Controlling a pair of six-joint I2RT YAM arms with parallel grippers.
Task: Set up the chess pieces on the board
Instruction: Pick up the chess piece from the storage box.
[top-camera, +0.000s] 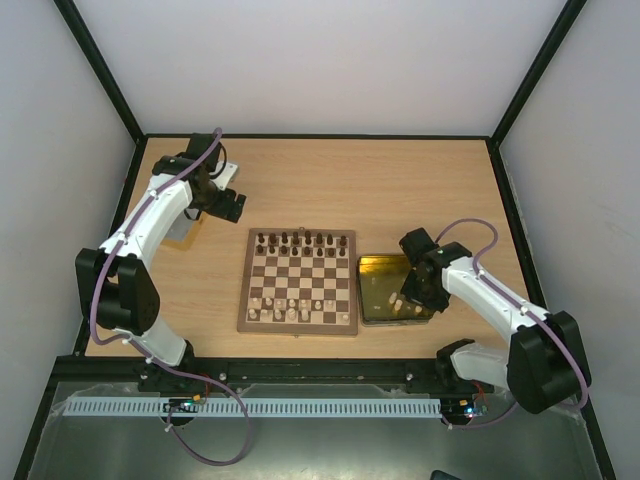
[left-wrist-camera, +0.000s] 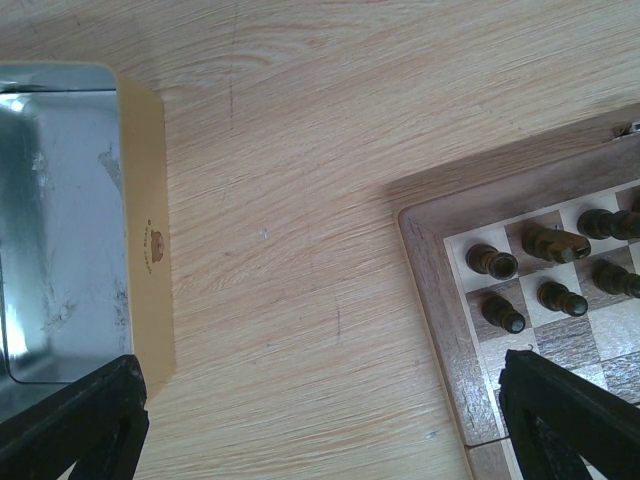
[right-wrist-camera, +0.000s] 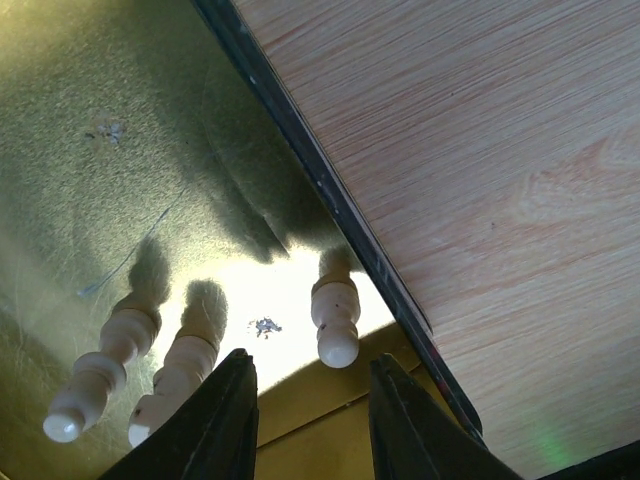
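Nearest, on the right, the right claw (right-wrist-camera: 310, 380) hangs over the shiny gold metal tray (top-camera: 375, 275). Its fingers are partly open and hold nothing. Three cream wooden chess pieces (right-wrist-camera: 335, 322) are in the tray just under it, so I think they have yet to go on.

Just left of the tray, the square wooden board with brown and cream checks (top-camera: 300, 278) sits in the middle of the light wood counter (top-camera: 350, 180). Its two near rows hold more cream ones, too small to count. Its two far rows hold the dark brown wooden chess pieces (top-camera: 295, 242) and look full.

At the far left, the left claw (left-wrist-camera: 320, 400) is wide open and holds nothing. It is between the board's corner and the silver metal tray (left-wrist-camera: 60, 200), where no pieces show.

The job looks nearly done.
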